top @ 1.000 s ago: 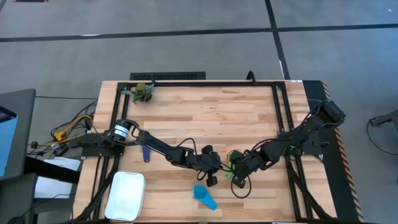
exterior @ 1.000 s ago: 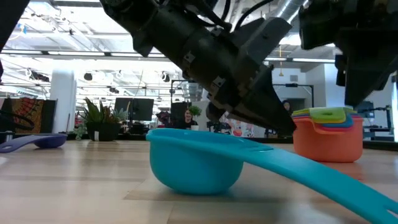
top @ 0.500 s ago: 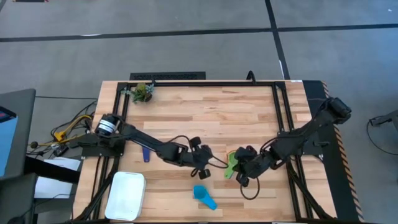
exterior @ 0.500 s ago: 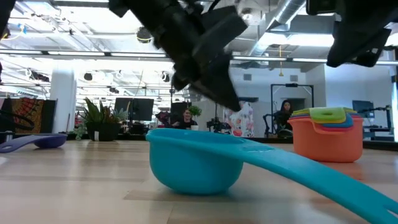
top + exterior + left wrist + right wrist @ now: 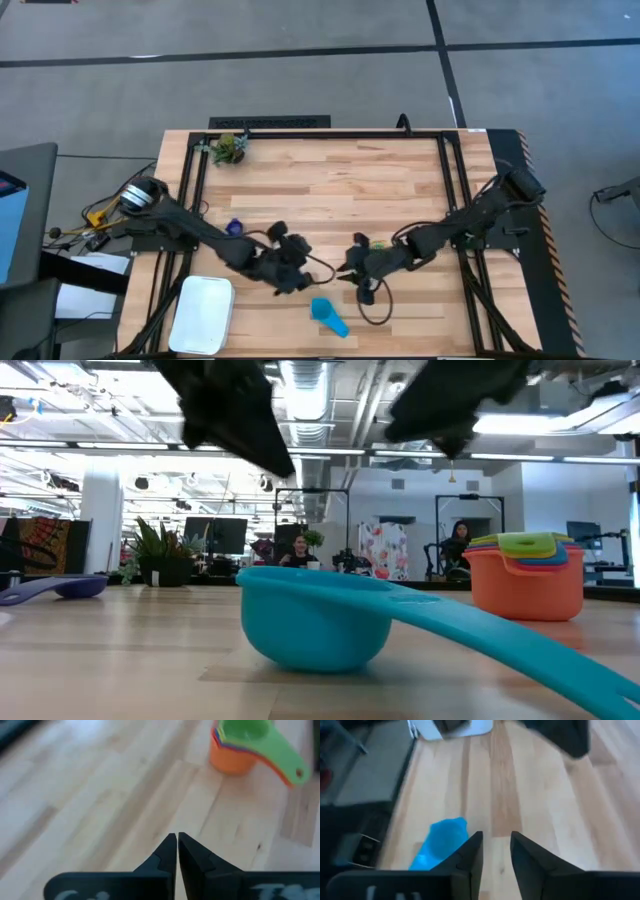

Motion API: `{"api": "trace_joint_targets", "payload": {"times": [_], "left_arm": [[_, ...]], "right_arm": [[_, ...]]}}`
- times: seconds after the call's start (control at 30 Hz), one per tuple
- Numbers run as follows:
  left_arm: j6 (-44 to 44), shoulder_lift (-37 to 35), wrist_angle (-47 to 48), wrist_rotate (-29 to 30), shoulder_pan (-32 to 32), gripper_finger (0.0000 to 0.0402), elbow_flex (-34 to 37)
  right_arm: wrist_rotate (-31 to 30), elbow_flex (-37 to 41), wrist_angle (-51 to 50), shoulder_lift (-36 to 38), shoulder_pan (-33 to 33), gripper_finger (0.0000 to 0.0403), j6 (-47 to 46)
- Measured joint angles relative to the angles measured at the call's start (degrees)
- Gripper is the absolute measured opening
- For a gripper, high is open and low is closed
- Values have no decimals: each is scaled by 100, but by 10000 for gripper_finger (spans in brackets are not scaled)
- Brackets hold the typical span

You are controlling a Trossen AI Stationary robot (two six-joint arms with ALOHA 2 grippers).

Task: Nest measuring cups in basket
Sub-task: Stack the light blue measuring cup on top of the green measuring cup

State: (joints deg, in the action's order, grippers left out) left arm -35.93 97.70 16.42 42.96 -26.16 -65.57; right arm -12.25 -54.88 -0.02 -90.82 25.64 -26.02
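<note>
Pale wood worktop inside a black frame, grey floor around it; a lit office hall beyond, a person seated far back.

Left pincer well above the front middle of the worktop, fingers pressed together, holding nothing. Right pincer just beside it, fingers spread a little, empty.

Light blue cup lies alone near the front edge, handle out. Stack of nested cups, orange at the bottom and green on top, stands on bare wood. Dark blue cup lies further left. White basket at the front left corner. Small green plant clump at the back left.
</note>
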Motion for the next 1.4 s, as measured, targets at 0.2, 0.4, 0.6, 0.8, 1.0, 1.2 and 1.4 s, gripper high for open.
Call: {"api": "trace_joint_targets", "payload": {"times": [0.2,0.4,0.6,0.8,1.0,1.2,1.4], "left_arm": [[-834,-743,-24,570,-463,4,573],[-2109,-999,315,731,-867,10,982],[-2750,-1000,582,837,-1131,45,1015],[-2865,-1002,725,879,-1254,87,1015],[-2843,-1002,848,974,-1252,113,1013],[-2772,-1002,873,1298,-1222,117,1013],[-2758,-1000,914,1390,-1213,117,1013]], "right_arm": [[68,-932,-143,-864,-38,148,1152],[390,-1829,-710,-1733,-2,160,1618],[637,-2457,-1430,-2392,7,154,1842],[966,-2727,-1705,-2857,-38,151,1856],[960,-2751,-1998,-2861,-75,138,1708],[954,-2747,-2182,-2842,-173,49,1531],[963,-2745,-2475,-2760,-324,23,415]]}}
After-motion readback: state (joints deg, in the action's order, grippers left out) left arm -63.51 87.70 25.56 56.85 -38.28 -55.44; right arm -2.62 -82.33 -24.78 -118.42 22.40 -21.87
